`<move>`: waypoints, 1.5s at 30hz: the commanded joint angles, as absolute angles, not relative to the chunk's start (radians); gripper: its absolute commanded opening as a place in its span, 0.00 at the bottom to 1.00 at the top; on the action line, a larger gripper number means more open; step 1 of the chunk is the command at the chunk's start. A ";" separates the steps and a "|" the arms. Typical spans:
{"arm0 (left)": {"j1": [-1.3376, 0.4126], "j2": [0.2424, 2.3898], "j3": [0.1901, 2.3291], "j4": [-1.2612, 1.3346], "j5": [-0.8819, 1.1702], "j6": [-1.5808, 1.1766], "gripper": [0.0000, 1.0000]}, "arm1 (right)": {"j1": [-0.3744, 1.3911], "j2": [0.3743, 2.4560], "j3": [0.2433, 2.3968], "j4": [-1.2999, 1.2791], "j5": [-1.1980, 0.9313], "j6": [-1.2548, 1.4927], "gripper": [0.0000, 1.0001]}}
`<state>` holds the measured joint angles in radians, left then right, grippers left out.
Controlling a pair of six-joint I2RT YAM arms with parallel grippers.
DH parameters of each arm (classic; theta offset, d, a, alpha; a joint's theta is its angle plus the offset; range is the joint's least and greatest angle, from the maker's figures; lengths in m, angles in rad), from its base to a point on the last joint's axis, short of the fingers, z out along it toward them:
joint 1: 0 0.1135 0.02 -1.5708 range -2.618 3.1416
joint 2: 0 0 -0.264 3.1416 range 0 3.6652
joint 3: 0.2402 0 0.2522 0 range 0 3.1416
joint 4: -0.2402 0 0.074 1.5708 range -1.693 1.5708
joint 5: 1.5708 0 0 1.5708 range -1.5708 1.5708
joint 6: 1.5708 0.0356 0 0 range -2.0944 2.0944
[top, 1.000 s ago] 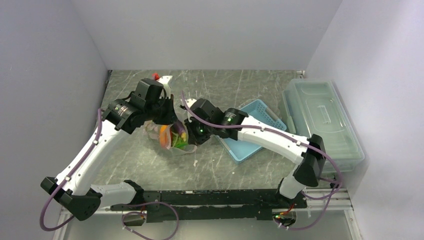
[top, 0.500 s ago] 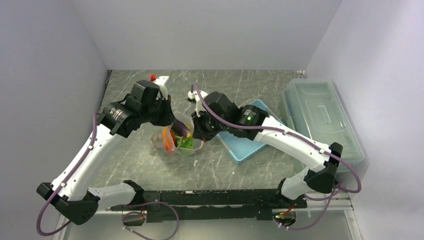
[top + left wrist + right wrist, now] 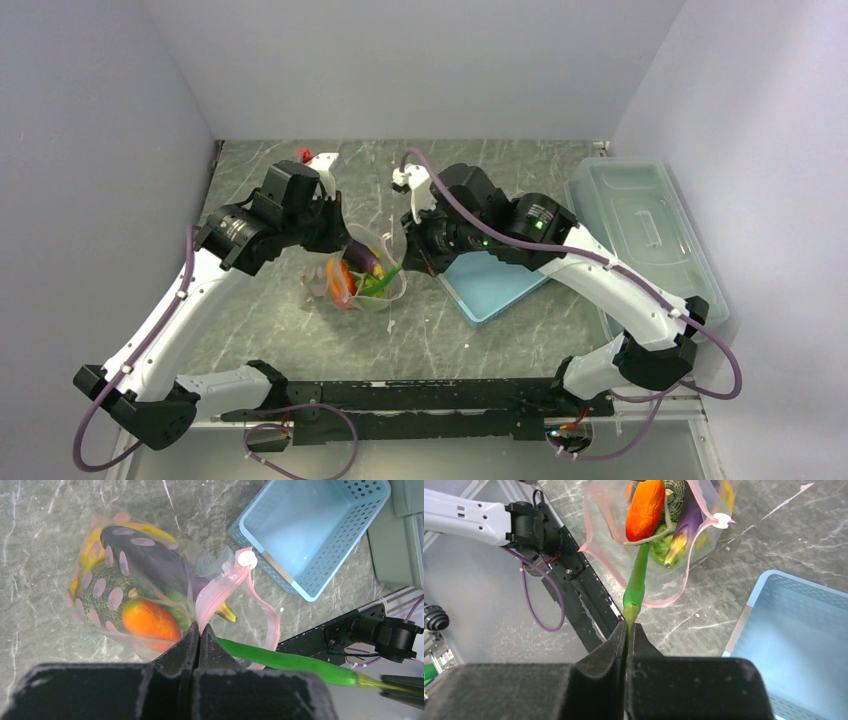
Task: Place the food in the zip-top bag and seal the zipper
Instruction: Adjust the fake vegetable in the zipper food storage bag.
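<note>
No lettering, number or brand mark is readable on the zip-top bag (image 3: 125, 580), blue basket (image 3: 300, 575) or lidded box (image 3: 640, 235).

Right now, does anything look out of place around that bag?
Yes. A long green pod pokes out of the bag, its stem pinched by the right gripper, while the other food sits inside.

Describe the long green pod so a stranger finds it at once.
On the grey table, left of the blue basket, is a clear bag of toy food. The pod is the thin green stick poking from its mouth, the only piece partly outside, its tip pinched by the right gripper.
</note>
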<state>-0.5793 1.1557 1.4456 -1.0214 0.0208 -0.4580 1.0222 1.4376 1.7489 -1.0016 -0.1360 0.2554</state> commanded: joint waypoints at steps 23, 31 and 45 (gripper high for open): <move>-0.580 1.167 1.480 -0.994 0.023 -0.462 0.00 | 1.009 1.398 1.839 -0.962 -0.049 0.232 0.00; -0.580 1.161 1.483 -0.997 0.032 -0.463 0.00 | 1.009 1.430 1.729 -0.809 0.043 0.256 0.00; -0.580 1.155 1.485 -0.989 0.060 -0.464 0.00 | 1.008 1.593 1.669 -0.560 0.006 0.329 0.00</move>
<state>-0.5793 1.1694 1.4460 -1.0145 0.0368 -0.4580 1.0130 1.5654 1.6707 -0.6941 0.0193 0.2848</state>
